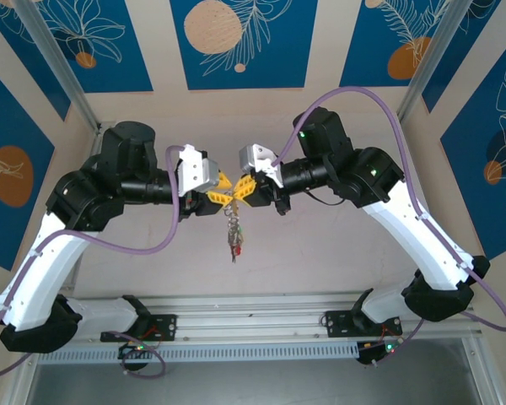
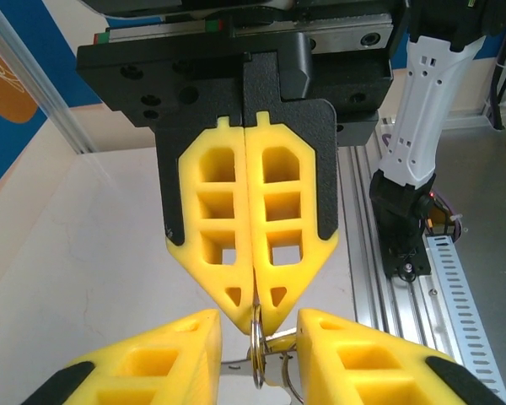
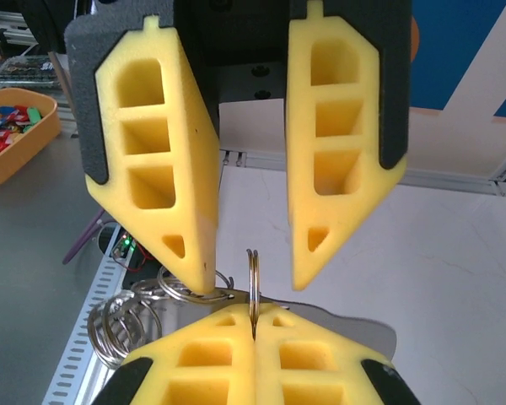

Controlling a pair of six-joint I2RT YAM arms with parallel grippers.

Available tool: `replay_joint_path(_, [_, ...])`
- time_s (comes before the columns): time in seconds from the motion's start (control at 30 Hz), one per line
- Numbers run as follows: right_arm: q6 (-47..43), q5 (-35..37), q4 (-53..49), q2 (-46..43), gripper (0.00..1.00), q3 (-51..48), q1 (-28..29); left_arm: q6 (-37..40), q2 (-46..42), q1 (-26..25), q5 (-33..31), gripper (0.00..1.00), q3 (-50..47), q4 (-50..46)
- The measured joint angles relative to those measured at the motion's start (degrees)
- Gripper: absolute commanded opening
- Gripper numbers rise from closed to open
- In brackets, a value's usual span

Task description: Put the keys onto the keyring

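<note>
- While the right gripper has its jaws pressed together on the rim of the keyring, which stands upright out of their tips, the left gripper meets it tip to tip, well above the bench.
- The left jaws stand part spread. A flat silver key lies across the gap between them but is not clamped by them.
- The other keys hang in a bunch straight below the meeting point, clear of the bench. A cluster of small wire rings shows beside the jaws.
- The keyring is probably thin, stiff, springy wire. It is smooth enough to twist or slide in a pinch, so it is best held on the rim away from its opening.
- Each key looks light, hard and slippery. The flat head is the place to hold it, with the hole left free. The dangling bunch will likely swing and tug on the ring.
- The bench is pale and smooth, with an aluminium rail along its near edge.
- Blue leaf-patterned panels wall the far side. An orange tray of coloured bits sits off on a grey surface.
</note>
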Motion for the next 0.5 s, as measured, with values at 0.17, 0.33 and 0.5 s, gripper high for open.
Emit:
replay_joint_path(0.17, [-0.2,0.9,-0.1,0.1,0.0,0.0,0.6,0.0,0.2,-0.1,-0.4,0.26,0.1,-0.5])
replay_joint_path(0.33, [-0.4,1.5,-0.1,0.1,0.0,0.0,0.7,0.0,0.3,-0.3,-1.3,0.22,0.1,-0.6])
replay_joint_path(0.5, [-0.4,2.0,0.0,0.1,0.0,0.0,0.7,0.2,0.3,-0.5,-1.5,0.12,0.1,-0.8])
